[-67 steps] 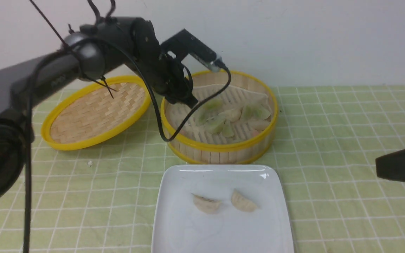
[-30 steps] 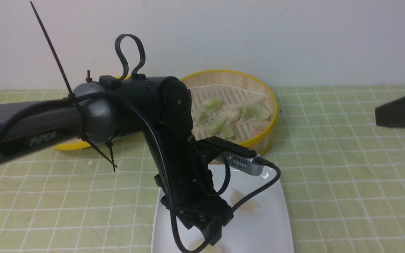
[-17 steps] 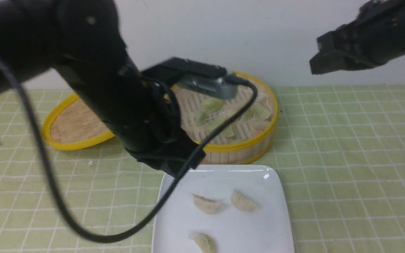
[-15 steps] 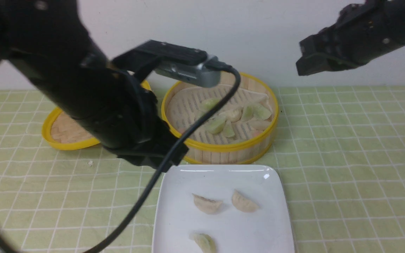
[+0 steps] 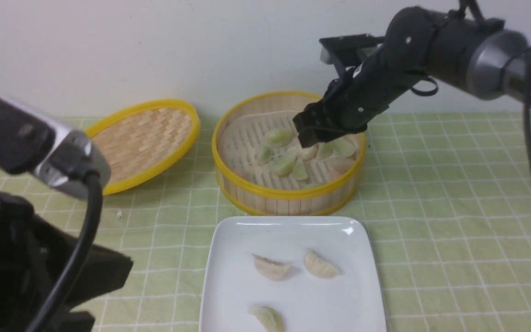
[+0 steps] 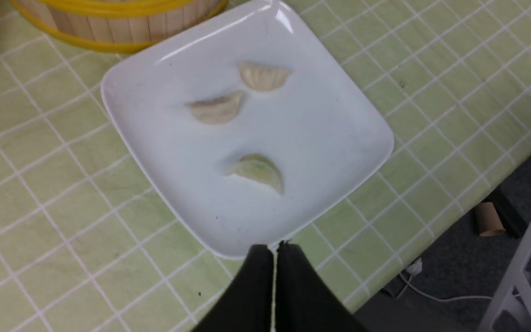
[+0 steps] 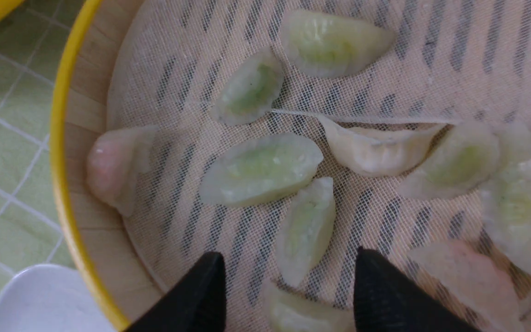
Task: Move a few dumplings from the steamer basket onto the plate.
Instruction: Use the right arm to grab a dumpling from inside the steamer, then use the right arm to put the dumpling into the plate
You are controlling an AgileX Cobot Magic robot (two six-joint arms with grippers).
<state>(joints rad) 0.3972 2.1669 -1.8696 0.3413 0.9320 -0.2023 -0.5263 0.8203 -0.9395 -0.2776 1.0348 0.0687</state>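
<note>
The steamer basket stands behind the white plate and holds several pale green dumplings. My right gripper hangs above the basket, open and empty. In the right wrist view a green dumpling lies between the right gripper's spread fingertips, and another lies just past it. One green dumpling rests on the plate's near part, beside two beige ones. My left gripper is shut and empty, high above the table to the left of the plate, apart from that dumpling.
The woven yellow-rimmed lid leans to the left of the basket. Pinkish dumplings lie against the basket wall. The left arm's bulk fills the lower left of the front view. The table's near edge runs close to the plate.
The left arm set a green dumpling on the plate, shut, and drew back to the lower left. The right arm swung in over the basket and opened.
</note>
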